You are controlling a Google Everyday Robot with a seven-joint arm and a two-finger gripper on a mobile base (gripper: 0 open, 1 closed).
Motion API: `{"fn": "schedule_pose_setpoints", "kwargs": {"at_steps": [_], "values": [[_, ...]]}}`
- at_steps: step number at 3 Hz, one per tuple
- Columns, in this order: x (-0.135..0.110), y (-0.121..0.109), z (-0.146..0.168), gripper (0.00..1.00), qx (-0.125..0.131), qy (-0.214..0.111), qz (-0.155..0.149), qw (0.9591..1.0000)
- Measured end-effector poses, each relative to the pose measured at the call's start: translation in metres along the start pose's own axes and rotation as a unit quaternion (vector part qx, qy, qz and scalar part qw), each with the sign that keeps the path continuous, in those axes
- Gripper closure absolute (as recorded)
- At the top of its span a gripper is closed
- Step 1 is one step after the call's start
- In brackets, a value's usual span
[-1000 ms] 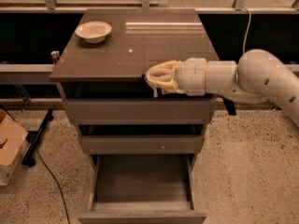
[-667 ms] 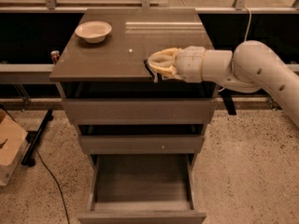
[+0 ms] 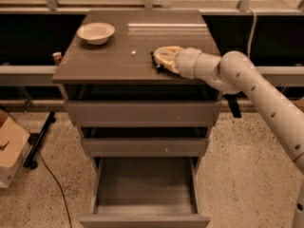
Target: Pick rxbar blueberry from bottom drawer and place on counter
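Note:
My gripper [image 3: 159, 60] is low over the right middle of the counter [image 3: 109, 61], the glossy grey-brown top of the cabinet. Its pale fingers are opening around a small dark object, the rxbar blueberry [image 3: 154, 61]. Only the bar's dark edge shows at the fingertips, just above or touching the surface. The bottom drawer [image 3: 145, 186] is pulled open at the base of the cabinet, and nothing shows inside it. The two upper drawers are shut.
A pale bowl [image 3: 95, 32] stands at the counter's back left. A red-topped can [image 3: 57, 57] sits on the ledge left of the cabinet. A cardboard box [image 3: 9, 146] and a black cable [image 3: 52, 179] lie on the floor at left.
My gripper has moved with the dark bar from beyond the counter's front right edge back over the counter top, and now sits lower on it.

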State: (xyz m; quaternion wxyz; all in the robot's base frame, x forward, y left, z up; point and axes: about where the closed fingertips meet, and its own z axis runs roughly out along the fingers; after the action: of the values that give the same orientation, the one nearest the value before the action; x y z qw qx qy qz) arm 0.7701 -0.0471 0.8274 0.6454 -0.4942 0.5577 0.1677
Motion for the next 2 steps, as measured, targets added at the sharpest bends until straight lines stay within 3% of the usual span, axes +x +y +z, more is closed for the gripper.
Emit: {"fn": "schedule_pose_setpoints", "kwargs": {"at_steps": [1,2], "values": [[-0.0105,-0.0054,-0.0013,0.49,0.0,0.0,0.0,1.0],[-0.0133,-0.0067,-0.0016,0.26,0.0,0.0,0.0,1.0]]}}
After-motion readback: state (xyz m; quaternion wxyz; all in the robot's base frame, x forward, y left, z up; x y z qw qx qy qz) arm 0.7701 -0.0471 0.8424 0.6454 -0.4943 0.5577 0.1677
